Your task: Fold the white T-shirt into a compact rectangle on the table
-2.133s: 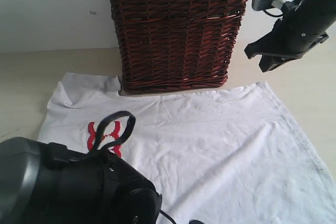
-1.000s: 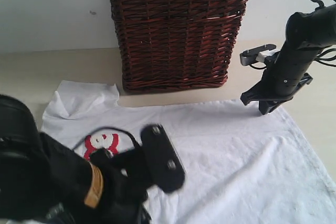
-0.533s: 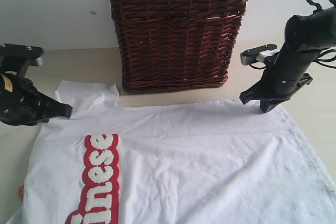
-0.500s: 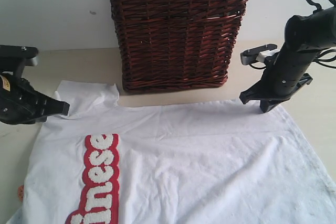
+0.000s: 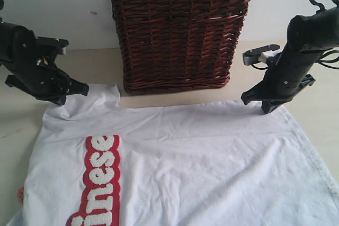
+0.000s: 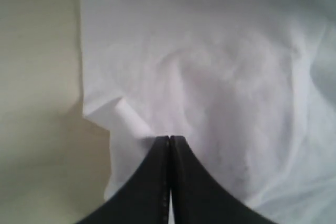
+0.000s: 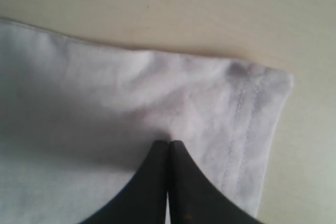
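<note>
The white T-shirt [image 5: 201, 152] lies spread on the table [image 5: 16, 125], its red-banded fuzzy lettering [image 5: 100, 183] at the near left and a small orange tag [image 5: 21, 193] at its left edge. My left gripper [image 5: 58, 101] is down on the far left sleeve. In the left wrist view its jaws are shut [image 6: 170, 138], with cloth puckered at the tips. My right gripper [image 5: 265, 108] is down on the shirt's far right corner. The right wrist view shows it shut [image 7: 168, 142] beside the stitched hem [image 7: 244, 129], with fabric gathered toward the tips.
A tall dark brown wicker basket [image 5: 177, 30] stands at the back centre, right behind the shirt's far edge and between the two arms. Behind it is a white wall [image 5: 53, 9]. Bare table shows to the left and right of the shirt.
The left arm has swung from the near left, where it hid the lettering, out to the far left sleeve and is now shut there. The right arm has come down onto its corner and shut there.
</note>
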Controlling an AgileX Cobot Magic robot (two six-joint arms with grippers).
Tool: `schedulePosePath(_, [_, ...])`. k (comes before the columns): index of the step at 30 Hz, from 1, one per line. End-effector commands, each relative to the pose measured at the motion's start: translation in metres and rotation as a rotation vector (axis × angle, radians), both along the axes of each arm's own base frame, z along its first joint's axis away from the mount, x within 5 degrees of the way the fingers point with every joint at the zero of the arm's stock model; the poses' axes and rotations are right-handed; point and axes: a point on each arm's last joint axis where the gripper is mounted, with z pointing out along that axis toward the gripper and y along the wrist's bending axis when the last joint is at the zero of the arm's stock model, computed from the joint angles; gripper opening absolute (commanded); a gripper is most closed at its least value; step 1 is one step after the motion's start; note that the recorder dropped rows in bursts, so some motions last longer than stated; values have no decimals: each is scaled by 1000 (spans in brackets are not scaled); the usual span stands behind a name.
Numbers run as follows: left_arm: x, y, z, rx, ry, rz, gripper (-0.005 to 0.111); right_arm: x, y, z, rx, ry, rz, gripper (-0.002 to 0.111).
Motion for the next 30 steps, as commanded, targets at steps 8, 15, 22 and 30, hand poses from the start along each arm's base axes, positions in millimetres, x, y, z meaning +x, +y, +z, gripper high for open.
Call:
schedulePosePath(8, [62, 1, -35, 99, 152, -17, 0, -1, -2, -1, -2, 19, -3, 0])
schedulePosePath(15, [84, 1, -39, 111, 141, -35, 0, -1, -2, -1, -9, 14, 2, 0])
schedulePosePath(22, [90, 0, -34, 110, 129, -45, 0, -1, -2, -1, -9, 8, 2, 0])
schedulePosePath(30, [92, -6, 2, 31, 34, -46, 0, 6, -1, 9, -4, -11, 8, 0])
